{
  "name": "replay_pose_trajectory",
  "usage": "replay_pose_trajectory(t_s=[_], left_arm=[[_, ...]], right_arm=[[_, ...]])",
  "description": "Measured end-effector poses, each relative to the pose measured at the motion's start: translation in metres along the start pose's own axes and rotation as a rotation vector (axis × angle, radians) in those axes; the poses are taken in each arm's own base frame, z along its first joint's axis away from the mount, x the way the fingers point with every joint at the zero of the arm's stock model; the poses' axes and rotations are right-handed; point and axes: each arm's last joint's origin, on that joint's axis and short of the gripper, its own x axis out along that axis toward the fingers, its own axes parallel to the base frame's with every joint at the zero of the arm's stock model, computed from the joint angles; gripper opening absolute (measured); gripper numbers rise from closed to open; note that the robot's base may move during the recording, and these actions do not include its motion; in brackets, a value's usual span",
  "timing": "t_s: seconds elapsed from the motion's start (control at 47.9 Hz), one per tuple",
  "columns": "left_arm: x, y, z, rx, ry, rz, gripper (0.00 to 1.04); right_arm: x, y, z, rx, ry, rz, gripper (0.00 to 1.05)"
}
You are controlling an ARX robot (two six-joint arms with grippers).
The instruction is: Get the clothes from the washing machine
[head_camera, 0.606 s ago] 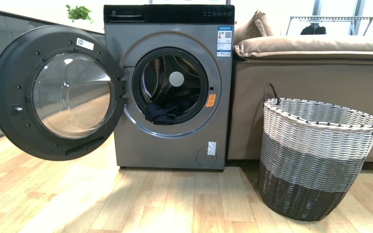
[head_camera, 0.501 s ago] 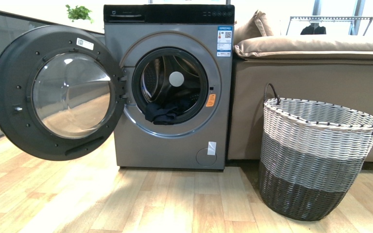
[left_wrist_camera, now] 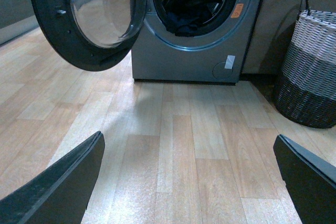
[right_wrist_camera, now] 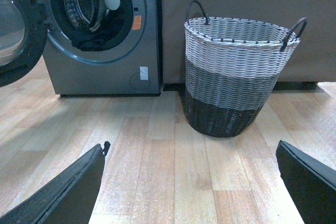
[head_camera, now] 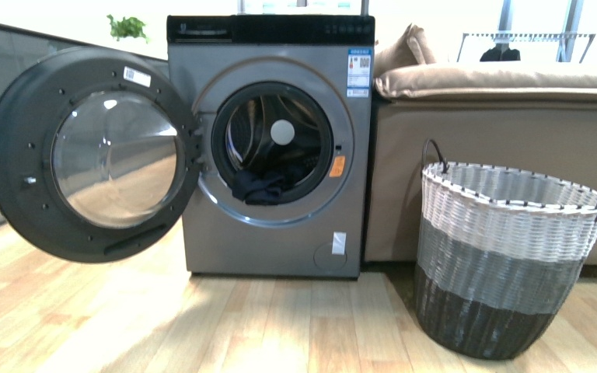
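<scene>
While touching nothing, left tool (left_wrist_camera: pixel 188 139) spread wide, right tool (right_wrist_camera: pixel 190 146) likewise

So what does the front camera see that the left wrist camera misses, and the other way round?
Only the front view shows the washing machine with its black control panel, the green plant, the sofa cushion and the whole basket. Only the left wrist view shows the left gripper, open. Both show the open door, the dark clothes in the drum and the wooden floor.
</scene>
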Motion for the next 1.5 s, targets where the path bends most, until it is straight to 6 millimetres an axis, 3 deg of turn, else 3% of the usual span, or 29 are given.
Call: replay_pose_trajectory(t_s=[1.504], left_arm=[[0.0,0.0,0.0,0.0,0.0,0.0,0.98]], right_arm=[[0.0,0.0,0.0001,0.0,-0.001,0.002,0.97]])
